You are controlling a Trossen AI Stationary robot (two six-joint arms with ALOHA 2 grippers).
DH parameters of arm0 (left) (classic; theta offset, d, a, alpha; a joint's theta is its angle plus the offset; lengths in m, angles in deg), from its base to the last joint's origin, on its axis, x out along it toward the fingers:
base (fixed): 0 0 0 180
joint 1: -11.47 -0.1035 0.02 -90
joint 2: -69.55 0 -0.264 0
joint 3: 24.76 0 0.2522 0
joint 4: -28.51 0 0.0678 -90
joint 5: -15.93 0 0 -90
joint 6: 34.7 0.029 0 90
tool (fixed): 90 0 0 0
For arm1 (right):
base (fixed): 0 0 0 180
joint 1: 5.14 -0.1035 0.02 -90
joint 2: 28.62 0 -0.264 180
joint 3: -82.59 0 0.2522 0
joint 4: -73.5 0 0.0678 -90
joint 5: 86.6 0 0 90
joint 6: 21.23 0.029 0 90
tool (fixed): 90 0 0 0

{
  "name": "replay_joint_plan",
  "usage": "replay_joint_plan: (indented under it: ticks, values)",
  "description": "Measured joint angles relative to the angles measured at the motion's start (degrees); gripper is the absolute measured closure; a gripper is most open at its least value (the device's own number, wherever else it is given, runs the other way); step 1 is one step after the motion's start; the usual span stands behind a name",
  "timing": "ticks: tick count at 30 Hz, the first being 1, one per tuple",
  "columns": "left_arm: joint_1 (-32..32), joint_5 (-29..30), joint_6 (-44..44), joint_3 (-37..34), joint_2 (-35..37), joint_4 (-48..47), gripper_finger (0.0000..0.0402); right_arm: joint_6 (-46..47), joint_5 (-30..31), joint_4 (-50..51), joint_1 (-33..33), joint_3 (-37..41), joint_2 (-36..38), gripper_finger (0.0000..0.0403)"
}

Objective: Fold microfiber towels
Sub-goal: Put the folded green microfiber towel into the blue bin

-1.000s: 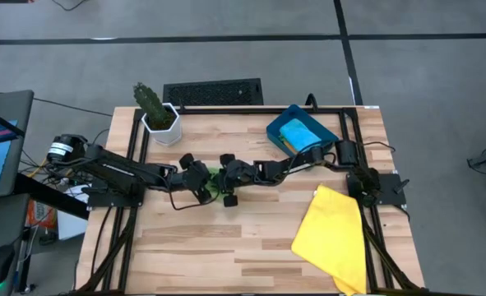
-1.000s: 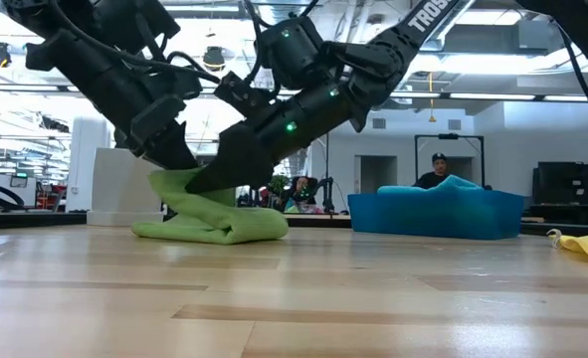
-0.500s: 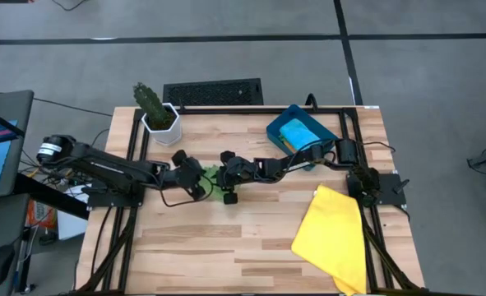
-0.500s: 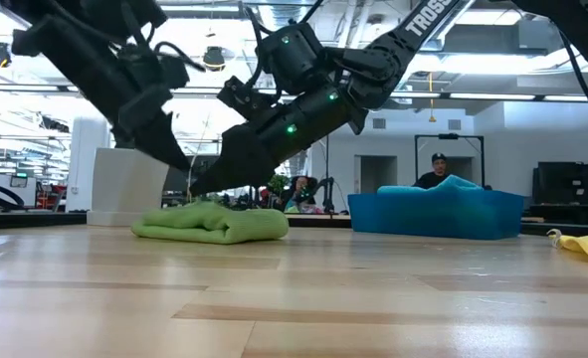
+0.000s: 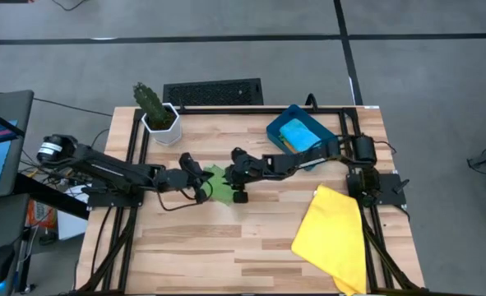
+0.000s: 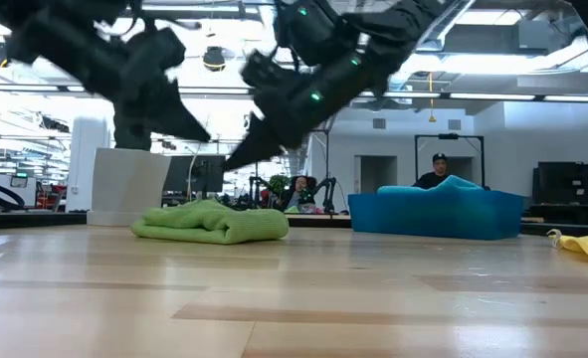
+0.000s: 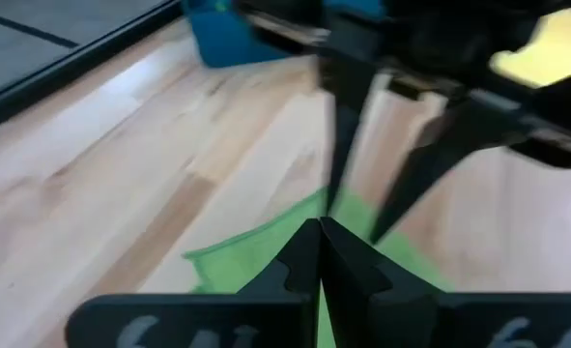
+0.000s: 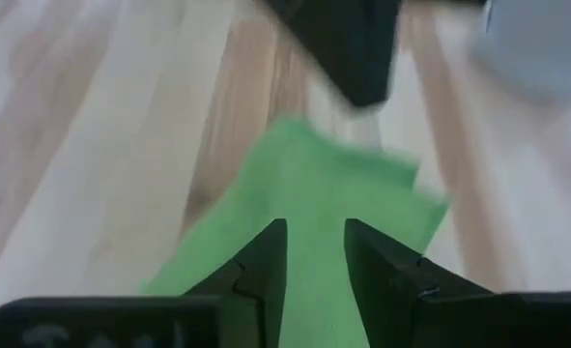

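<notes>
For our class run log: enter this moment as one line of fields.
left gripper: shut, above towel | right gripper: open, above towel | green towel: folded, on table, released | yellow towel: unfolded

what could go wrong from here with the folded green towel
The green towel lies in a loose, puffy fold, so it may spring open now that both hands are off it. The left hand and right hand hang close above it and near each other; a careless move could snag the cloth or bump the arms together.

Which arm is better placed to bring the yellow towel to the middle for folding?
The right arm, probably. The yellow towel lies on its side, and its pincer is open. The left pincer is shut and farther away.
</notes>
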Motion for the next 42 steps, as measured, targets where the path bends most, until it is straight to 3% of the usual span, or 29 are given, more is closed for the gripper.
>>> replay_joint_plan:
  ticks: [3, 9, 20, 27, 32, 42]
  values:
    - [-0.1, 1.9, 0.7, -2.0, -5.1, 6.9, 0.0401, 3.0, 0.0, -3.3, 0.0, 5.2, 1.4, 0.0277]
    - [-0.1, 1.2, 2.1, -2.6, -14.5, 13.9, 0.0401, 9.1, 0.1, -21.4, -1.0, 13.7, -0.1, 0.0291]
    - [-0.1, 1.7, -4.1, -2.6, -24.2, 13.1, 0.0402, 11.3, 3.3, -31.9, -3.4, 14.2, -9.5, 0.0303]
    - [0.2, 1.2, -6.0, -2.4, -25.3, 13.5, 0.0401, 10.0, 3.1, -28.8, -3.7, 14.2, -6.5, 0.0303]
    - [0.1, 1.0, -6.0, -2.5, -25.0, 13.3, 0.0402, 6.7, 3.3, -33.5, -6.0, 13.9, -2.8, 0.0303]
    - [0.1, 0.2, -5.1, -2.1, -24.4, 12.4, 0.0401, 10.8, 4.6, -36.8, -7.8, 13.9, -11.9, 0.0303]
